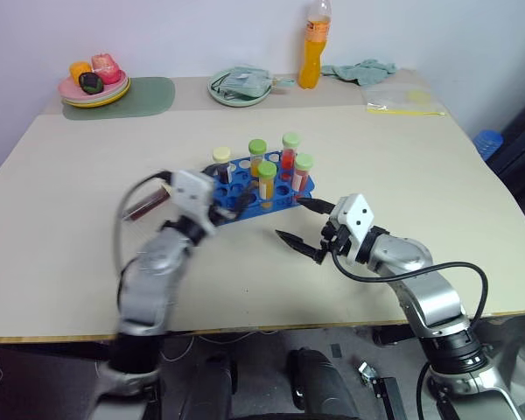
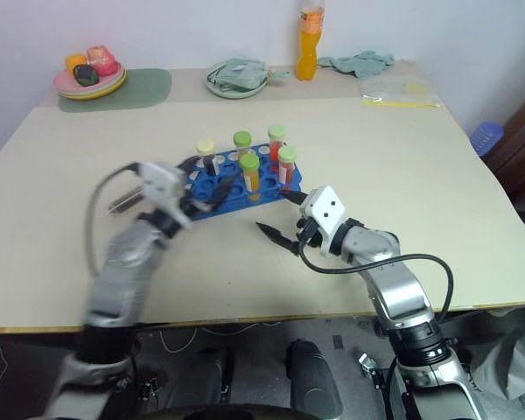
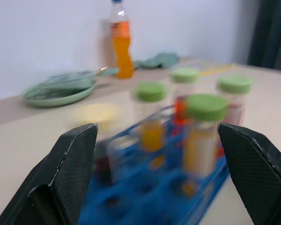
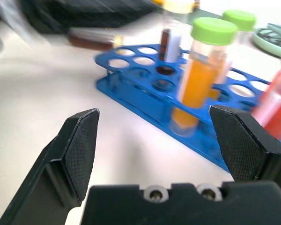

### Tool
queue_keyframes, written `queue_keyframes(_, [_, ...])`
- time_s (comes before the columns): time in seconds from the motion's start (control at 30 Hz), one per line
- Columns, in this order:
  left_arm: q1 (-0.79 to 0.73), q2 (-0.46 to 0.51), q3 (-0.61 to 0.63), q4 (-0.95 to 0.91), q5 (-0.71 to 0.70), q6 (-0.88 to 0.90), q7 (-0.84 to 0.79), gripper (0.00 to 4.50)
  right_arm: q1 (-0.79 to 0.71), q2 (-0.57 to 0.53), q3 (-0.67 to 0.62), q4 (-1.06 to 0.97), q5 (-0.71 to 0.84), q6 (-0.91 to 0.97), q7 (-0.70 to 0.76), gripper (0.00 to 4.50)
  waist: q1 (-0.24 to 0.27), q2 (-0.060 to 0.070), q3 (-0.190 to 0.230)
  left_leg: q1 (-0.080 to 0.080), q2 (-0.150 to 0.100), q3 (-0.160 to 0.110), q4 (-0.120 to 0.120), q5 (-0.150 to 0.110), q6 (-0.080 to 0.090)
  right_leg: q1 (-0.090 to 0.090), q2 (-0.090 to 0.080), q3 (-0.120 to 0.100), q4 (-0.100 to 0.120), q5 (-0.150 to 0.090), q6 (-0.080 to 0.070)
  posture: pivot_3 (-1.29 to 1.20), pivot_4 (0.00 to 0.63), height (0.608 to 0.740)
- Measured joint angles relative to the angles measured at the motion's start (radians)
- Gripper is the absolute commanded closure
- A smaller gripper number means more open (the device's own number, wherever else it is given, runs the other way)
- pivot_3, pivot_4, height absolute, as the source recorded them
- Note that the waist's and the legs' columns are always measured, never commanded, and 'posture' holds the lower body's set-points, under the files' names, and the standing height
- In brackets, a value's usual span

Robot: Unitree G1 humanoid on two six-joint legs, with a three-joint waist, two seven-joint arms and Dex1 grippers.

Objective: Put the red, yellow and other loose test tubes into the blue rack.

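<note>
Currently the rack (image 1: pixel 261 187) stands near the middle of the surface (image 1: pixel 402 166) and serves as the reference point. Five tubes stand upright in it: a cream-capped tube (image 1: pixel 221 163) with dark liquid at the rack's left end, and four green-capped tubes, namely a yellow tube (image 1: pixel 266 182) at the front centre, a second yellow tube (image 1: pixel 257 156) behind it, a red tube (image 1: pixel 290 154) at the rear right and another red tube (image 1: pixel 303 171) at the right end. Several holes stay unfilled.

The left claw (image 1: pixel 229 194) sits at the rack's left end, level with it and blurred. Its fingers (image 3: pixel 70 164) are spread wide with nothing between them; in the left wrist view the rack and its tubes lie straight ahead in the gap.

The right claw (image 1: pixel 304 229) sits just in front of the rack's right end, clear of it. Its fingers (image 4: pixel 79 145) are spread wide and hold nothing; the right wrist view looks across the rack's front edge to the front yellow tube.

Behind the rack, at the far edge of the surface, stand an orange bottle (image 1: pixel 312 45), a green plate (image 1: pixel 240 86), a crumpled cloth (image 1: pixel 360 70) and a clear bag (image 1: pixel 402 100). At the far left corner, stacked plates (image 1: pixel 94 87) with food rest on a green mat (image 1: pixel 149 94).
</note>
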Motion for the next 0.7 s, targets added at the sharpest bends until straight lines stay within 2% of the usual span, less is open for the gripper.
queue_keyframes(0.03, [0.000,0.069,0.055,-0.016,-0.060,0.080,-0.031,0.30,0.000,-0.003,-0.002,0.000,-0.001,0.000,0.001,0.34,0.000,0.000,0.000,0.000,0.000,0.000,0.000,0.000,0.000,0.000,0.000,0.000,0.000,0.000,0.000,0.00,0.150,0.740])
queue_keyframes(0.1, [-0.010,0.273,0.095,0.017,-0.101,0.225,-0.098,0.14,0.000,-0.006,-0.002,0.001,-0.004,0.000,0.001,0.34,0.001,0.000,0.001,0.000,0.000,0.000,0.000,0.000,0.000,0.000,0.000,-0.001,0.000,0.000,0.000,0.00,0.150,0.740])
queue_keyframes(0.17, [-0.098,0.354,0.110,0.113,-0.108,0.326,-0.119,0.14,0.003,-0.008,-0.003,0.005,-0.006,-0.001,0.001,0.34,0.010,0.000,0.002,0.000,-0.001,-0.001,0.001,0.000,0.000,0.001,-0.001,-0.001,0.000,0.000,0.000,0.00,0.150,0.740])
queue_keyframes(0.2, [-0.155,0.392,0.094,0.173,-0.097,0.362,-0.131,0.14,0.001,-0.005,0.000,0.006,-0.006,-0.003,0.002,0.34,0.011,-0.001,0.002,-0.001,-0.001,-0.002,0.001,0.000,0.000,0.002,0.000,-0.003,-0.001,0.000,0.000,0.00,0.150,0.740])
queue_keyframes(0.27, [-0.363,0.526,-0.069,0.381,-0.003,0.423,-0.201,0.14,-0.003,-0.004,0.004,0.007,-0.010,-0.010,0.002,0.34,0.010,-0.002,0.002,-0.001,-0.001,-0.002,0.001,0.000,0.000,0.003,0.000,-0.003,-0.002,0.000,0.000,0.00,0.150,0.740])
queue_keyframes(0.3, [-0.453,0.552,-0.133,0.465,0.036,0.447,-0.240,0.14,-0.002,-0.005,0.006,0.004,-0.012,-0.010,0.003,0.34,0.006,-0.002,0.003,0.000,-0.002,-0.001,0.001,0.000,0.000,0.003,0.000,-0.002,-0.003,0.000,0.001,0.00,0.150,0.740])
queue_keyframes(0.33, [-0.565,0.556,-0.214,0.582,0.079,0.466,-0.299,0.14,-0.003,-0.008,0.010,0.006,-0.013,-0.008,0.008,0.34,0.005,-0.001,0.002,0.000,-0.002,-0.001,0.000,0.000,0.001,0.003,-0.001,-0.002,-0.002,-0.001,0.001,0.00,0.150,0.740])
queue_keyframes(0.4, [-0.682,0.535,-0.325,0.728,0.146,0.451,-0.388,0.14,-0.003,-0.018,0.019,-0.005,-0.007,0.003,0.028,0.34,0.001,-0.001,0.002,0.000,-0.002,-0.001,-0.001,-0.001,0.001,0.002,-0.001,-0.002,-0.002,-0.001,0.002,0.00,0.150,0.740])
queue_keyframes(0.5, [-0.829,0.446,-0.526,1.048,0.297,0.346,-0.539,0.14,0.022,-0.069,0.031,-0.078,0.027,0.053,0.086,0.34,0.000,-0.001,0.003,-0.001,-0.002,-0.001,-0.002,-0.001,0.001,0.000,0.000,-0.002,-0.002,-0.002,0.001,0.00,0.150,0.740])
queue_keyframes(0.57, [-0.873,0.391,-0.605,1.211,0.379,0.262,-0.615,0.14,0.040,-0.084,0.032,-0.122,0.037,0.073,0.101,0.34,-0.007,-0.002,0.003,-0.003,-0.002,-0.001,-0.003,-0.001,0.001,-0.003,0.000,-0.002,-0.001,-0.002,0.000,0.00,0.150,0.740])
queue_keyframes(0.7, [-0.938,0.329,-0.677,1.410,0.499,0.123,-0.686,0.14,0.064,-0.087,0.032,-0.160,0.037,0.096,0.088,0.34,-0.019,-0.003,0.004,-0.005,-0.002,-0.001,-0.002,-0.001,0.001,-0.005,0.000,-0.002,0.000,-0.002,0.000,0.00,0.150,0.740])
